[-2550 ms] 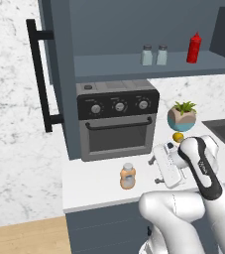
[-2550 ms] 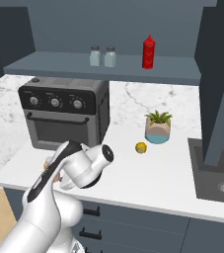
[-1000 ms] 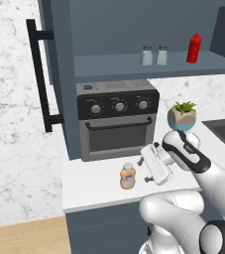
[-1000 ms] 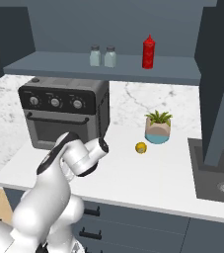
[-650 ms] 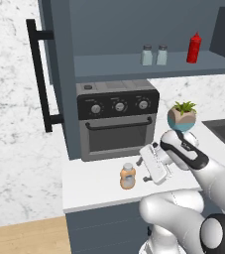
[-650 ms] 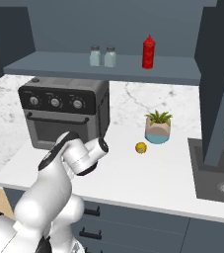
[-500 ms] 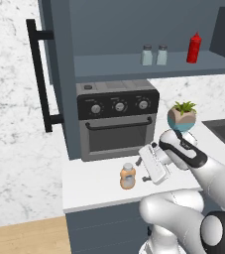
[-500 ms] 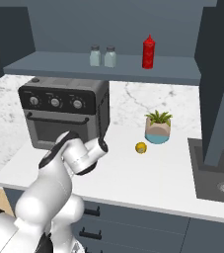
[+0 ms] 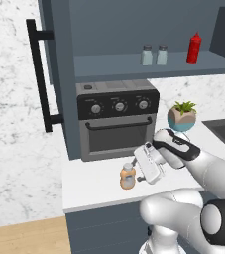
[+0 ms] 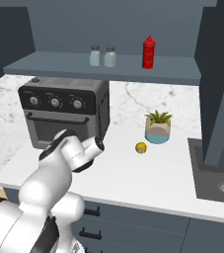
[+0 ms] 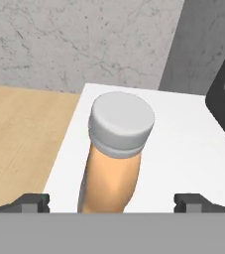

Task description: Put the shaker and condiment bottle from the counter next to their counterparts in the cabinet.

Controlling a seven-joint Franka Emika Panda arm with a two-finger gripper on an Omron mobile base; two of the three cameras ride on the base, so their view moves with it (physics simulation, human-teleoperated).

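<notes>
While the gripper (image 11: pixel 112 201) hung wide open with one fingertip (image 11: pixel 32 202) on each side of it, the condiment bottle (image 9: pixel 128 176) stood upright on the surface (image 9: pixel 94 186) at lower centre of the left base view, white cap up, long axis vertical. It wasn't gripped, there was clear space between bottle and both tips in the hand view. The bottle sat near the surface's front edge and not far from its left end, where the wood floor (image 11: pixel 20 134) dropped away in the lower left of the hand view. The toaster oven (image 9: pixel 116 119) was right behind it, so room that way was tight; white surface stayed open in front of the oven. Up top, on the cabinet (image 9: pixel 143 30) shelf, two shakers (image 9: pixel 154 55) stood side by side, with the red squeeze bottle (image 9: pixel 194 48) a bit to their right, free shelf on both sides. The potted plant (image 10: pixel 158 127) and a small yellow thing (image 10: pixel 141 147) sat further right on the surface.
</notes>
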